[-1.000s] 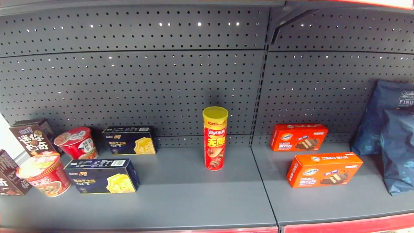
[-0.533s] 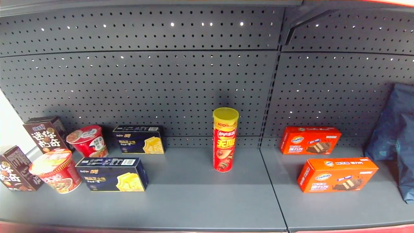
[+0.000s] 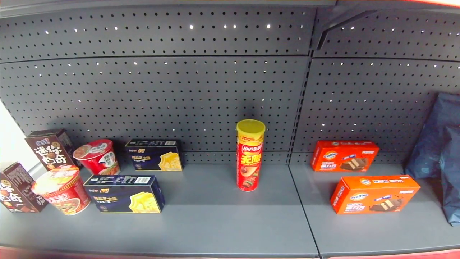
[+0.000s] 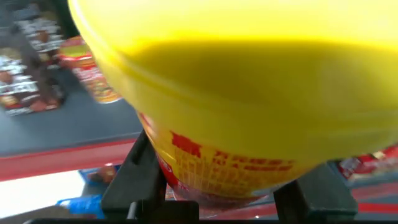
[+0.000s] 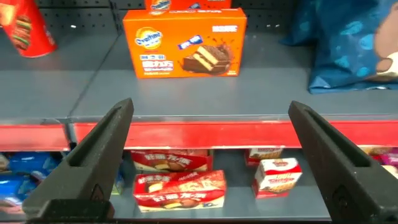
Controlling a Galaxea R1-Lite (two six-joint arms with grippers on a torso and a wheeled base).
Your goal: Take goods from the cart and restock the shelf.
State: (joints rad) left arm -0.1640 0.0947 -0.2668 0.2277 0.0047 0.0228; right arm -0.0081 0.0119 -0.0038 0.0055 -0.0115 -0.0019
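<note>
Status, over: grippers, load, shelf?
Left gripper shut on chips can. Right gripper open, empty. Shelf: standing can mid-shelf, free space around it.

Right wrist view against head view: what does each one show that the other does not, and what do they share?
Only the right wrist view: the open right gripper and red snack boxes one level lower. Only the head view: two red noodle cups, two dark blue cardboard boxes and brown cartons at the left. Both: the front orange cardboard box, the dark blue plastic bag and the red cylindrical can on the grey metal shelf.
</note>
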